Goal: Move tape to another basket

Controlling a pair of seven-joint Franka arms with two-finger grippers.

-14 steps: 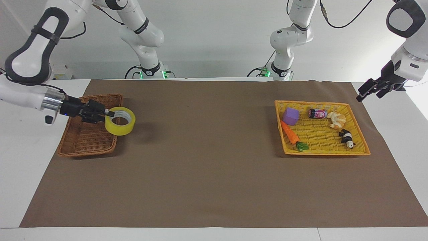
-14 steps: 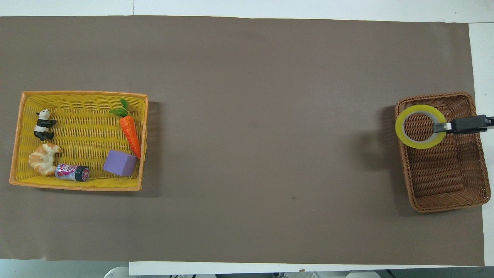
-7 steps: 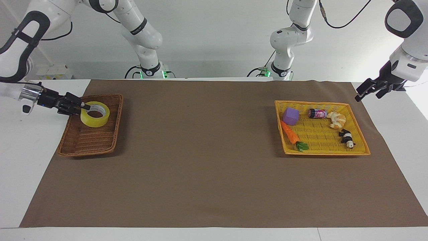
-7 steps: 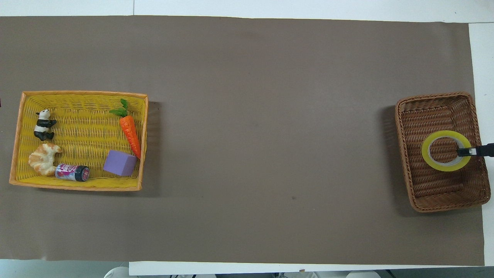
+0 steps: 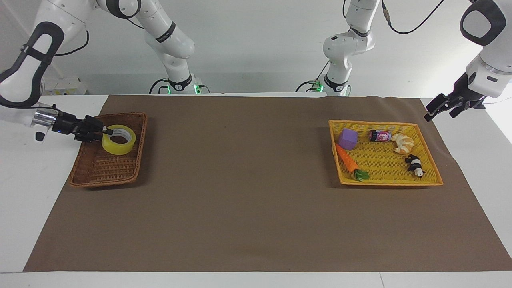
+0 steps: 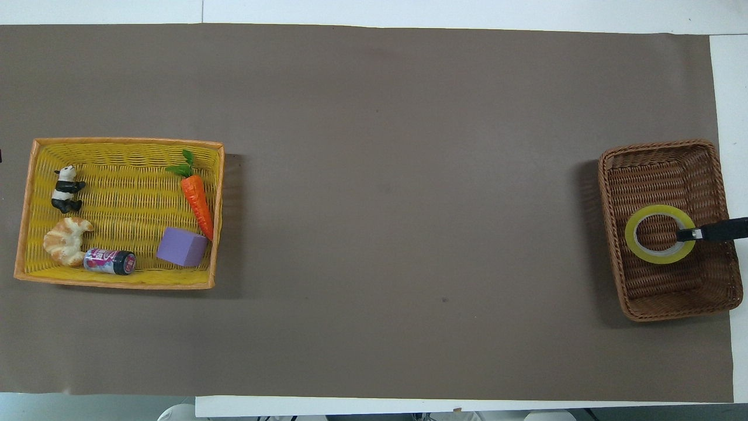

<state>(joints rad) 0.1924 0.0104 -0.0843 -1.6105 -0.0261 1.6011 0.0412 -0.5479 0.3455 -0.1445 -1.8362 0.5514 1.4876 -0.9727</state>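
One risk: the right gripper (image 5: 107,131) pinched the tape's (image 5: 119,139) wall low over the basket (image 5: 86,176); releasing tilted, it could roll. Left gripper (image 5: 430,115) waited, spread.

The right arm rises from its base, bends over at a high elbow and comes down to a forearm lying nearly level, wrist pointing toward the table's middle. Its black two-finger right gripper (image 5: 107,131) is clamped on the rim of the wide roll of translucent yellow packing tape (image 5: 119,139), which hangs flat from the fingertips. The left arm waits, folded high at its own end of the table; its black left gripper (image 5: 429,116) slants downward and its fingers seem to stand apart, holding nothing.
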